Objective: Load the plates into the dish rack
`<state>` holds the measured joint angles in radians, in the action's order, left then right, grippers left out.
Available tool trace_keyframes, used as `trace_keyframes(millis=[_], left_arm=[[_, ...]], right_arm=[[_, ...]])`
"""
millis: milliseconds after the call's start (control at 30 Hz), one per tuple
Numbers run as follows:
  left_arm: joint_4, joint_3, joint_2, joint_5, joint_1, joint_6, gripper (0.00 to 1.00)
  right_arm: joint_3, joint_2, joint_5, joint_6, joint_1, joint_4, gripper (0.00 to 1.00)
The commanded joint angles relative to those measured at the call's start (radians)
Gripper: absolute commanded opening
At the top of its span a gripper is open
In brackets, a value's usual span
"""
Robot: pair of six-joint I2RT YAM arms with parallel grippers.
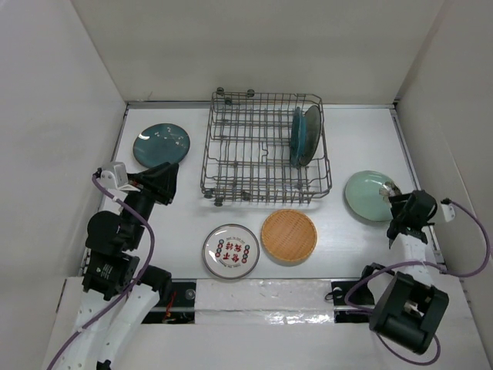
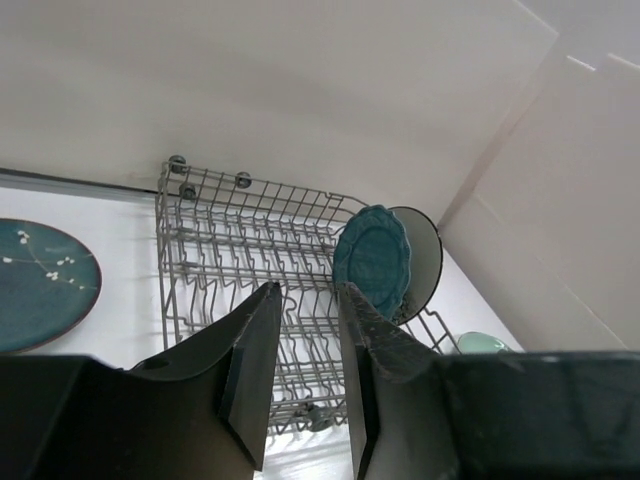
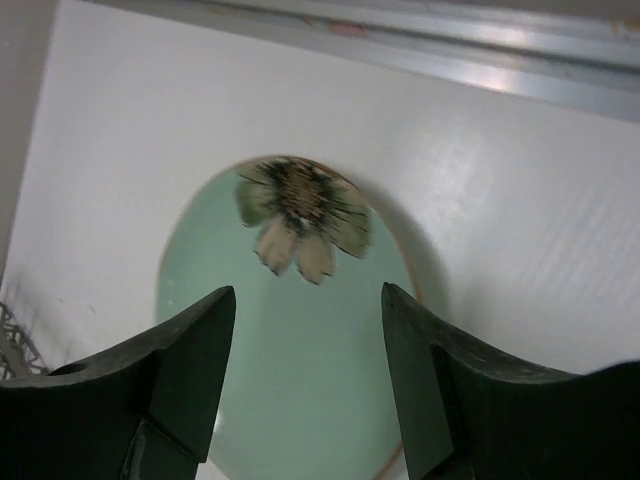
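Observation:
The dish rack stands at the back middle of the table. A teal scalloped plate and a beige-grey plate stand upright in its right end. Flat on the table lie a dark teal speckled plate, a white patterned plate, a tan-orange woven-look plate and a pale green plate. My left gripper is open and empty, left of the rack and pointing at it. My right gripper hangs open at the right edge of the pale green plate, which carries a flower motif.
White walls close in the table on the left, back and right. A metal strip runs along the table's right edge just beyond the pale green plate. The arm bases and cables sit at the near edge.

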<state>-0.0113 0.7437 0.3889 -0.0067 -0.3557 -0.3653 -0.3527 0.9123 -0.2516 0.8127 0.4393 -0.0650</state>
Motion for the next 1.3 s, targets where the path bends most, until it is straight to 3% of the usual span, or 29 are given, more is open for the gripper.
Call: trace_keyframes(millis=[0, 167, 500, 600, 733, 900, 1067, 1267], left_arm=[[0.063, -0.01, -0.036, 0.027, -0.006, -0.006, 0.27], [0.06, -0.01, -0.062, 0.014, -0.026, 0.0, 0.3], [0.056, -0.01, -0.065, 0.016, -0.026, 0.003, 0.3], [0.054, -0.01, -0.062, 0.016, -0.026, 0.003, 0.31], [0.053, -0.01, -0.053, -0.018, -0.026, 0.003, 0.3], [0.054, -0.013, -0.048, -0.022, -0.026, 0.003, 0.3], [0.056, -0.017, -0.035, -0.022, -0.026, 0.003, 0.3], [0.051, -0.017, -0.012, -0.033, -0.026, 0.008, 0.3]], right_arm=[[0.058, 0.017, 0.228, 0.014, 0.134, 0.01, 0.67], [0.072, 0.066, 0.362, -0.018, 0.266, -0.007, 0.68], [0.04, 0.338, 0.586, 0.014, 0.253, -0.243, 0.68], [0.037, 0.37, 0.577, 0.039, 0.237, -0.283, 0.6], [0.037, 0.385, 0.563, 0.077, 0.226, -0.323, 0.23], [0.058, 0.333, 0.499, 0.098, 0.205, -0.338, 0.02], [0.069, 0.15, 0.479, 0.161, 0.151, -0.367, 0.0], [-0.101, -0.114, 0.243, 0.119, -0.031, -0.198, 0.0]])
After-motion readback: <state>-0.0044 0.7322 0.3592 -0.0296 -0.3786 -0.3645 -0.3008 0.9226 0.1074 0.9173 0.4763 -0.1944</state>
